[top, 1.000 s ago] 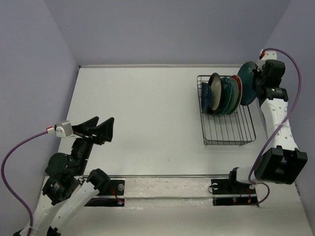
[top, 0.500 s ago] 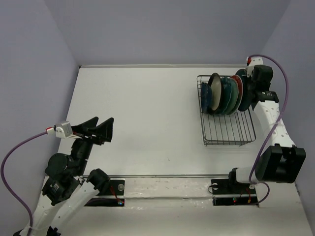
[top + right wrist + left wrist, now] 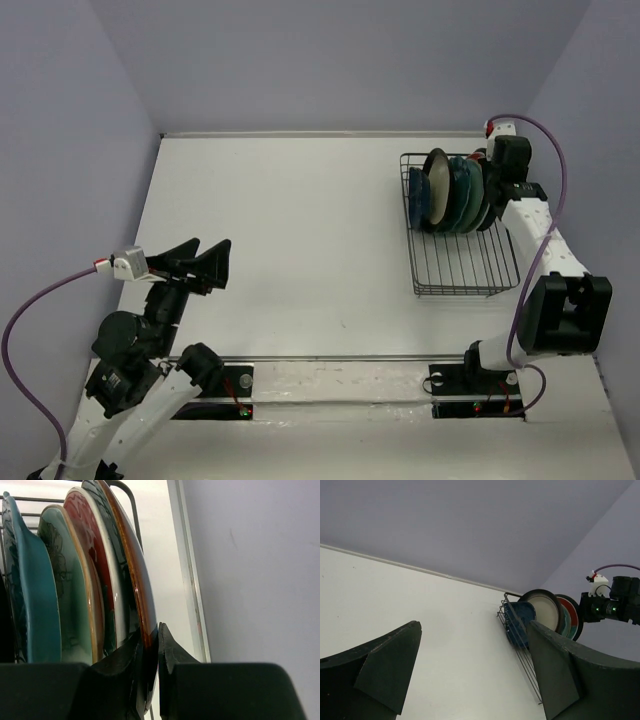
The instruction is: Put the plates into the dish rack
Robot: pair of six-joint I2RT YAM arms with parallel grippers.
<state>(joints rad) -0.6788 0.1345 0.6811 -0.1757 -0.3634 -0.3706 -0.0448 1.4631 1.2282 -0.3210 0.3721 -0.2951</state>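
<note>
While the left gripper (image 3: 200, 256) hangs above the near-left part of the table (image 3: 300, 220), its two dark fingers are spread wide with nothing between them, and its wrist view looks through that gap (image 3: 472, 630) across the bare white surface toward the far right corner. Well apart from it, the dish rack (image 3: 466, 268) sits at the far right of the table, one short end near the back wall (image 3: 330, 60). The plates (image 3: 455, 192) stand on edge in a tight row in the far half of the rack, and the near half holds only wire. From the left wrist, a dark-blue plate (image 3: 521, 621) comes first in the row, then a cream plate (image 3: 546, 613). The right wrist view shows a teal plate (image 3: 27, 585), a pale mint plate (image 3: 67, 585) and a red plate (image 3: 89, 545) side by side. At the right end stands the last plate (image 3: 134, 565), dark-faced with a brownish edge. The right gripper (image 3: 492, 196) is pinched on that plate's rim, one finger on each face (image 3: 150, 639). Whether its lower edge sits in the wires cannot be told.
</note>
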